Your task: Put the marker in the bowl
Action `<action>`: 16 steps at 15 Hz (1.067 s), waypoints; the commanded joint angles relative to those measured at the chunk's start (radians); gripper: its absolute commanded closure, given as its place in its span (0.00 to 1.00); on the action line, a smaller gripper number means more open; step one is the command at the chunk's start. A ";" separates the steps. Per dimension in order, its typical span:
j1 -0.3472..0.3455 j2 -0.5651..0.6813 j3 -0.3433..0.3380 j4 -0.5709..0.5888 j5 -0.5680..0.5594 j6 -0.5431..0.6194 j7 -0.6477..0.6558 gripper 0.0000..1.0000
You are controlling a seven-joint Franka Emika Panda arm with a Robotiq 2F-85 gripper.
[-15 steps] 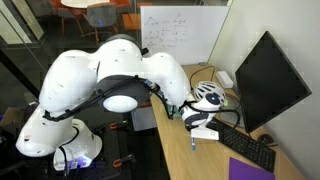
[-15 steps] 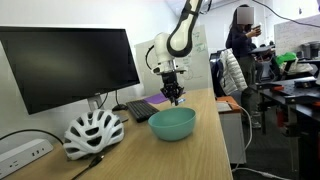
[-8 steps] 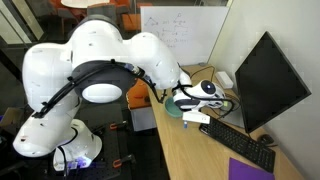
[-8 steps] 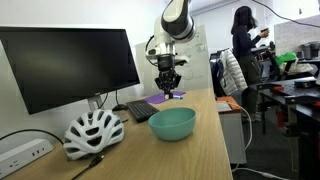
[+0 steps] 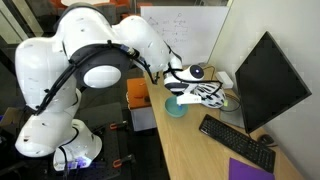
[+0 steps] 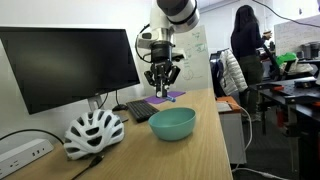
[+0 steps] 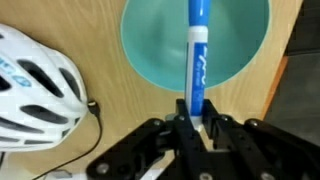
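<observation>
In the wrist view my gripper (image 7: 196,112) is shut on the marker (image 7: 198,50), a pale stick with a blue end that points away over the teal bowl (image 7: 150,40). In an exterior view the gripper (image 6: 161,84) hangs well above the desk, up and behind the bowl (image 6: 172,123). In an exterior view the gripper (image 5: 178,76) is above the bowl (image 5: 176,106). The marker is small but can be made out in both exterior views.
A white bicycle helmet (image 6: 93,133) lies beside the bowl; it also shows in the wrist view (image 7: 35,75). A black monitor (image 6: 65,65), a keyboard (image 5: 236,144) and a purple notebook (image 6: 166,97) stand on the wooden desk (image 6: 205,150). The desk edge is close to the bowl.
The arm has risen and swung away from the keyboard toward the bowl and helmet, carrying the marker higher above the desk.
</observation>
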 commanded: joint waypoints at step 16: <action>0.255 -0.004 -0.270 -0.027 -0.281 -0.025 0.402 0.00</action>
